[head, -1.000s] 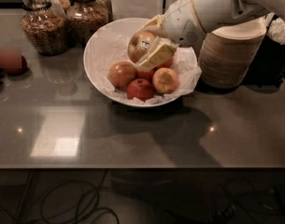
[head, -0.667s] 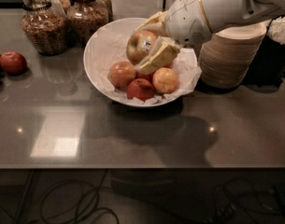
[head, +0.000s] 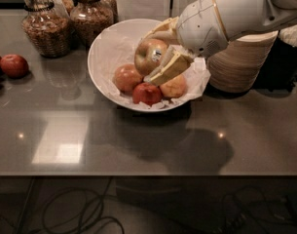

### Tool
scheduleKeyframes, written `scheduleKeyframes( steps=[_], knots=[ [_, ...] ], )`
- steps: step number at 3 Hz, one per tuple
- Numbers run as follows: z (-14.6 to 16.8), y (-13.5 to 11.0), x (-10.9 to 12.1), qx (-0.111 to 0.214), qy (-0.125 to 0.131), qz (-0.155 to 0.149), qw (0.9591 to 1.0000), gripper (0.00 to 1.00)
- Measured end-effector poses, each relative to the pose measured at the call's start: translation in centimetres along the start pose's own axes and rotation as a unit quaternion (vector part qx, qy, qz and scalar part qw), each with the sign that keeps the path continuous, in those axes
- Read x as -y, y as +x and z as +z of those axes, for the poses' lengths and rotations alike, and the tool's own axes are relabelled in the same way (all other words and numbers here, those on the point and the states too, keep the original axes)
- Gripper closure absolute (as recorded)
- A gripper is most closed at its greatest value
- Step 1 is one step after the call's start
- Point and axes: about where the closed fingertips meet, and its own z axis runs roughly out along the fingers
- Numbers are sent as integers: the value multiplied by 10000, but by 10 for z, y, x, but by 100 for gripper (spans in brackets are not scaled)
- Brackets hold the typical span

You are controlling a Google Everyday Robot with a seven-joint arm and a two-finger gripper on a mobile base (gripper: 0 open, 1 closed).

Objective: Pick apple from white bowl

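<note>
The white bowl [head: 106, 57], lined with crinkled white paper, stands on the grey counter. The apple [head: 149, 55], yellow-green with a reddish blush and a small white sticker, is held above the other fruit in the bowl. My gripper [head: 160, 52] reaches in from the upper right and is shut on it, one beige finger [head: 170, 68] below and to the right of it and the other behind it. Below lie a pale orange-red apple [head: 127, 77], a red apple [head: 147, 93] and an orange-yellow apple [head: 174, 87].
Two glass jars [head: 43, 26] of granola stand behind the bowl at the left. Red apples [head: 14, 65] lie at the counter's left edge. A stack of beige paper bowls [head: 240, 60] stands right of the bowl, under my arm.
The gripper and the apple have risen a little and moved slightly right; the other apples have not moved.
</note>
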Motion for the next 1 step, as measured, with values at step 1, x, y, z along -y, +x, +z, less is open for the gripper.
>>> scheduleKeyframes(
  steps=[1],
  knots=[
    [-1,-1,2,-6,17,-14,10000,100]
  ],
)
